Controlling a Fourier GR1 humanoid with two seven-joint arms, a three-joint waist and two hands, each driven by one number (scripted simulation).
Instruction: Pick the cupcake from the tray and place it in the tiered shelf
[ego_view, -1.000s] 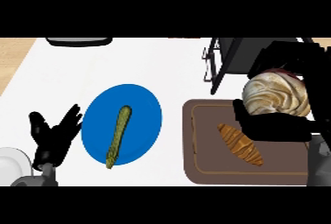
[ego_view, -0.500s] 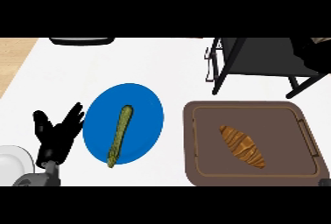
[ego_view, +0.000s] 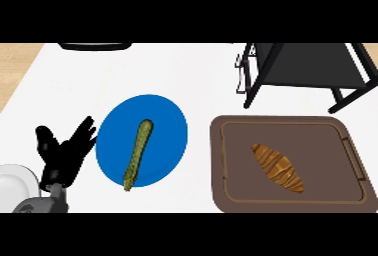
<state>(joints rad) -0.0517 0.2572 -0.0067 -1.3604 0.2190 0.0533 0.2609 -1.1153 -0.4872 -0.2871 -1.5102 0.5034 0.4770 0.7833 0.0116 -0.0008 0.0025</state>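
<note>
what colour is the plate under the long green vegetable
Blue plate, plain, clearest in the head view.

left robot hand (ego_view: 65, 150) open beside blue plate (ego_view: 164, 120) | pastry (ego_view: 277, 167) on tray (ego_view: 236, 200)

Tiered shelf (ego_view: 310, 65) cut off at top, dark object (ego_view: 94, 46) (unidentifiable) cropped likewise.

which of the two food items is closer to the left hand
The long green stalk on the round blue plate, beside the left hand; the brown glazed pastry lies on the brown tray, farther right.
</note>
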